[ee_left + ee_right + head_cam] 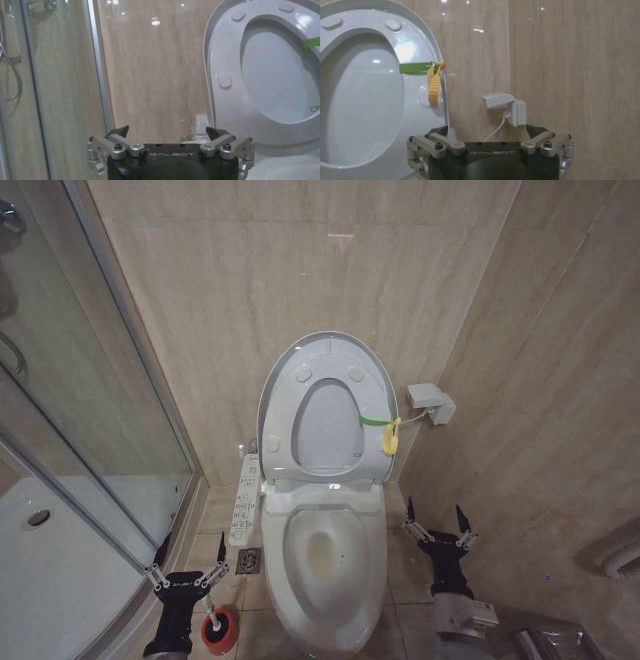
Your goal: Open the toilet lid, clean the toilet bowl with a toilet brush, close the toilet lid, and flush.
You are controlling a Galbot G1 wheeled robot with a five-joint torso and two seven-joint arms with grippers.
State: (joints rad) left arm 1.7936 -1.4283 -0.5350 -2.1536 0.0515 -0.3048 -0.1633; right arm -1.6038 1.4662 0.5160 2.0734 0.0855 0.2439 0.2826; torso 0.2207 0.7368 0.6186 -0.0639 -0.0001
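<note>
The toilet lid [325, 430] stands raised against the back wall, and the seat ring [327, 370] is up against it. A yellow-green tag [388, 432] hangs at the lid's right edge. Below them the toilet bowl [325, 580] lies uncovered, with a button panel [245, 500] on its left. The toilet brush's pale handle [211, 613] sticks out of a red holder [221, 633] on the floor left of the bowl. My left gripper [190, 548] hovers open and empty just above that holder. To the right of the bowl, my right gripper [434, 515] is also open and holds nothing.
A glass shower enclosure [90, 430] and its white tray [50, 560] close off the left. A floor drain [248, 560] sits by the bowl. A wall box [430, 402] with a cable is right of the lid. The tiled side wall stands close on the right.
</note>
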